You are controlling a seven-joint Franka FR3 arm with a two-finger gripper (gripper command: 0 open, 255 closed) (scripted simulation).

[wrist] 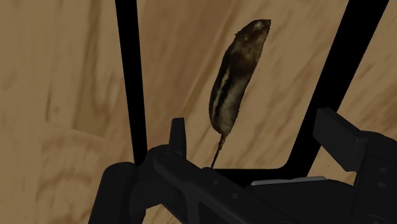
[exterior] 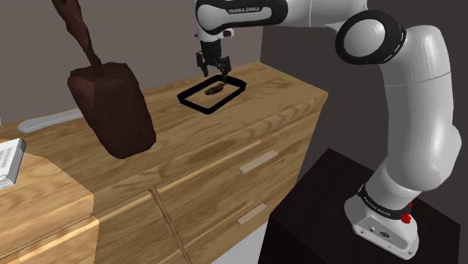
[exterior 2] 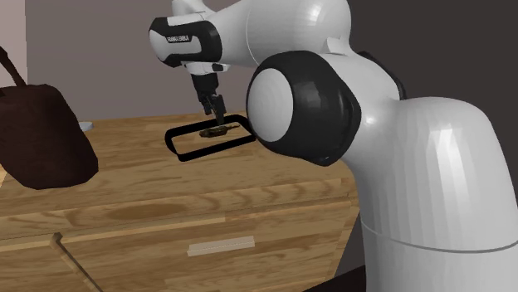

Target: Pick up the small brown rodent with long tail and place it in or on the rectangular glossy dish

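Note:
A small brown rodent (exterior: 214, 88) (exterior 2: 216, 130) (wrist: 235, 76) with a thin tail lies inside the rectangular dish, a black-rimmed frame (exterior: 196, 104) (exterior 2: 187, 153) (wrist: 127, 76) on the wooden dresser top. My gripper (exterior: 213, 71) (exterior 2: 217, 112) (wrist: 257, 137) hangs just above the rodent, open. In the wrist view the fingers (wrist: 178, 135) stand well apart, touching nothing. The rodent's body lies beyond them and its tail runs back towards the gap between them.
A big dark brown bag (exterior: 112, 109) (exterior 2: 41, 137) stands on the dresser (exterior: 247, 127) towards the shoulder view's left. A white box-like item (exterior: 9, 161) and a flat grey object (exterior: 52, 120) lie further left. The dresser's front edge and drawers face the stand (exterior: 337, 217).

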